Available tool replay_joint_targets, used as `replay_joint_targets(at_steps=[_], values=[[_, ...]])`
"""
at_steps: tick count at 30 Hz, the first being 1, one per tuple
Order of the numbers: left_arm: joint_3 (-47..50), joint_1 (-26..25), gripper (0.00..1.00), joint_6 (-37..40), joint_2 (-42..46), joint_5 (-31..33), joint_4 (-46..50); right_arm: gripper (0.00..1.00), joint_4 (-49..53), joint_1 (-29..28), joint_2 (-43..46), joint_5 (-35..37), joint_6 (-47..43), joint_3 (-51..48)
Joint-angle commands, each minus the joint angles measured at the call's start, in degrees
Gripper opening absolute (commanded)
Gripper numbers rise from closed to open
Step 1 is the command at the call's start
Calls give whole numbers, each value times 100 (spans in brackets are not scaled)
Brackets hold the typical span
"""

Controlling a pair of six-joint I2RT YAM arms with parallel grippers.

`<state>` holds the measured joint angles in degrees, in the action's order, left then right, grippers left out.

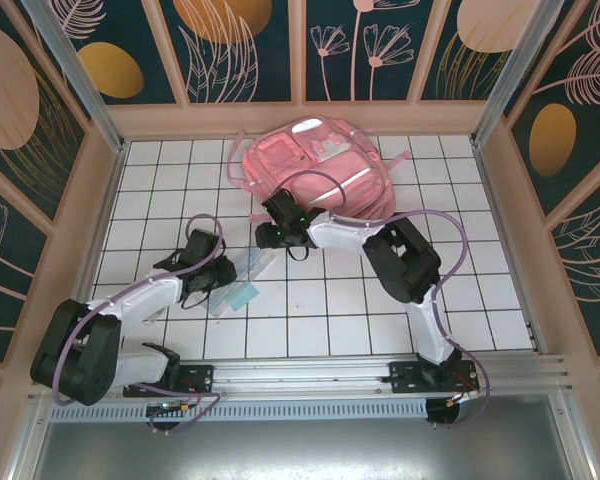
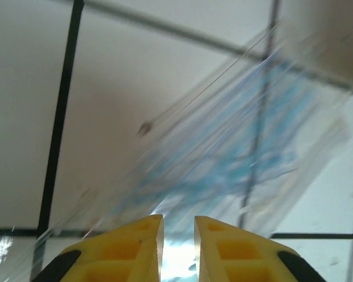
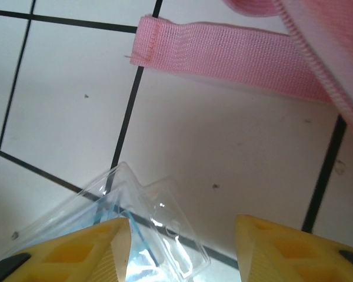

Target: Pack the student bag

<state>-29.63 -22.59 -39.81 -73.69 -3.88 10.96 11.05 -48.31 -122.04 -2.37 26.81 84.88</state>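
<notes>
Backpack [image 1: 320,165], soft pink fabric, looks floppy; grab its webbing strap [image 3: 223,56]. Left gripper [image 2: 178,222] closing on clear plastic packet [image 2: 235,153]; right gripper [image 3: 182,220] half-open, empty.

Setting: robot test cell, lab type. Evidence: white gridded tabletop [image 1: 160,190] enclosed on three sides by framed wall panels [image 1: 250,50] with printed plant motifs. Aluminium corner posts [image 1: 75,70]. Aluminium rail [image 1: 310,372] along near edge carries left arm base [image 1: 175,378] and right arm base [image 1: 430,375]. Purple cabling [image 1: 458,235] looped along arms.
</notes>
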Motion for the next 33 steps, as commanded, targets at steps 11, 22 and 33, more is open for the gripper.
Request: replay_joint_targets(at_steps=[11,22,33], values=[[764,2,19,-659,-496,-248,-1360,44,104,-169,-199,-680,-38,-96],[754,0,24,-755,-498,-298,-1459,1,-511,191,284,-1316,235,-424],[-609,0,82,-335,-314,-190,-1012,0,-925,993,1398,-2271,-6,-962]])
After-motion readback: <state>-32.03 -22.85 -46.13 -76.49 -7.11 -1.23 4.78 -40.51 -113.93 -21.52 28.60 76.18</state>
